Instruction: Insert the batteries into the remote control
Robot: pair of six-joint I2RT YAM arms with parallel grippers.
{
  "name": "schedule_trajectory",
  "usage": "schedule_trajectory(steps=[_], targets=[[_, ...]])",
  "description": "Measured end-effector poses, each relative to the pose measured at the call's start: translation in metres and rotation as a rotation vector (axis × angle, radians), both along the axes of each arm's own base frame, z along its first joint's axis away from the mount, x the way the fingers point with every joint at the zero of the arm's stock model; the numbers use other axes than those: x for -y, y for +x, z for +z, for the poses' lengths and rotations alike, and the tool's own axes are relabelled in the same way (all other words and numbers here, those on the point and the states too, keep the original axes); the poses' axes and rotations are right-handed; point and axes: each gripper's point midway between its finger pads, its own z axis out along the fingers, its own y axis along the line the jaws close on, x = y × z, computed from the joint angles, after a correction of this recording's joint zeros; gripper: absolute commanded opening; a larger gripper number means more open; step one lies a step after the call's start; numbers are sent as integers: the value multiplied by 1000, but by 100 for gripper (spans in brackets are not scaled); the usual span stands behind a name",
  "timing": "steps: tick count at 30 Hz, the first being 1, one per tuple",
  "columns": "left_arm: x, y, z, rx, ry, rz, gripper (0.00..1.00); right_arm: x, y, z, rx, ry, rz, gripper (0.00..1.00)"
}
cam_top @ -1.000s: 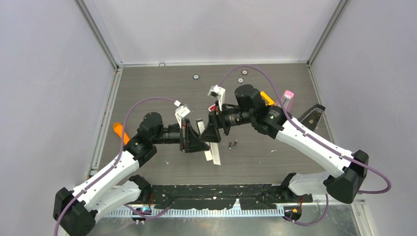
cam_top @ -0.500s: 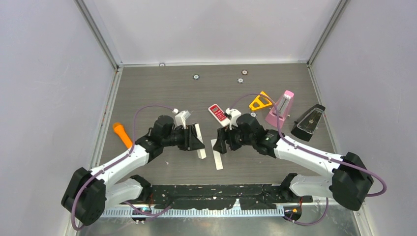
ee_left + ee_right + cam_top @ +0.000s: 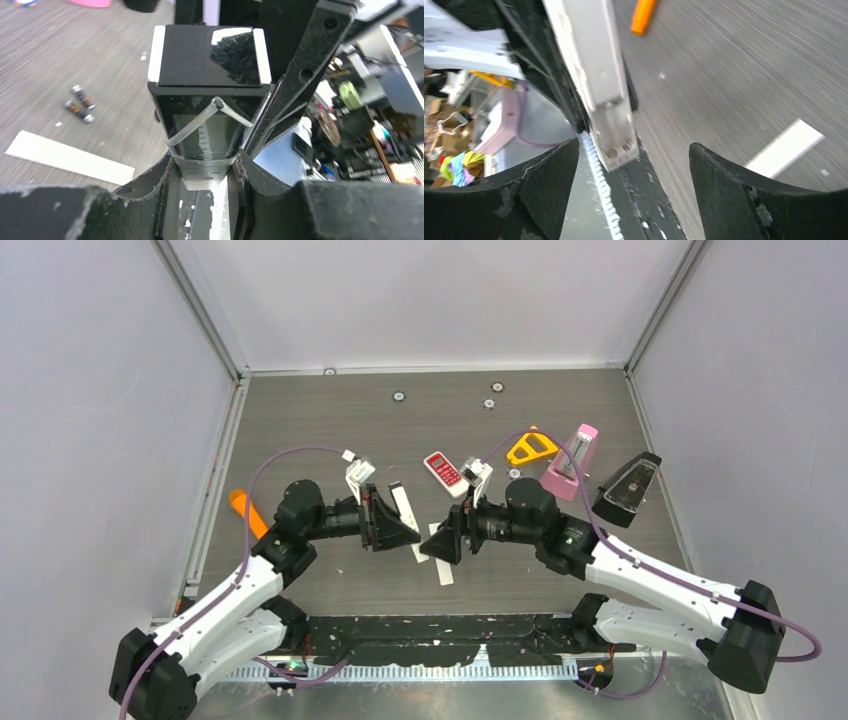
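Remote (image 3: 207, 120): clamped in the left gripper (image 3: 205, 170), battery bay open, a pale strip arching across it; markings unreadable. Two batteries (image 3: 78, 110) lie side by side on the table (image 3: 75, 45), near a white strip (image 3: 70, 157). Right gripper (image 3: 634, 147): spread wide around the remote's end, not touching it.

We see a grey wood-grain table (image 3: 330, 420) carrying an orange cone-ended stick (image 3: 243, 510) near its left edge. Toward the right stand a small red keypad handset (image 3: 440, 469), a yellow triangular tool (image 3: 530, 448), a pink metronome (image 3: 572, 462) and a black metronome (image 3: 628, 490). A white strip (image 3: 445, 572) lies flat near the middle with two small batteries (image 3: 82, 97) side by side close to it, and four small discs (image 3: 398, 396) sit near the far edge.
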Motion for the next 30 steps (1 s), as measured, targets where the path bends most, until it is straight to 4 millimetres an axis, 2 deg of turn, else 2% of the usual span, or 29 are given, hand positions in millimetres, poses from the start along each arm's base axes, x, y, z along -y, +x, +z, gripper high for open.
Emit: schedule_trajectory(steps=[3,5,12,17,21,23,24,25,26,29,30], targets=[[1,-19,24,47,-78,-102,0,-10,-17,31,45,107,64,87],[1,-29,35,56,-112,-152,0,-15,-27,44,65,152,99,87],[-6,-52,71,132,-200,-226,0,-28,-51,49,65,180,173,79],[-9,-58,83,162,-228,-241,0,-34,-60,59,78,215,202,53],[-9,-57,85,153,-235,-232,0,-37,-63,66,84,238,211,50],[-9,-57,87,160,-240,-229,0,-37,-63,68,87,243,212,45],[-9,-56,87,162,-243,-226,0,-38,-63,69,88,245,213,36],[-9,-56,88,166,-245,-224,6,-38,-63,71,90,246,215,31],[-9,-55,89,166,-247,-219,16,-39,-64,72,90,249,223,24],[-10,-54,90,153,-251,-215,56,-42,-65,73,92,248,238,13],[-10,-54,90,153,-251,-210,67,-43,-65,73,92,247,237,10]])
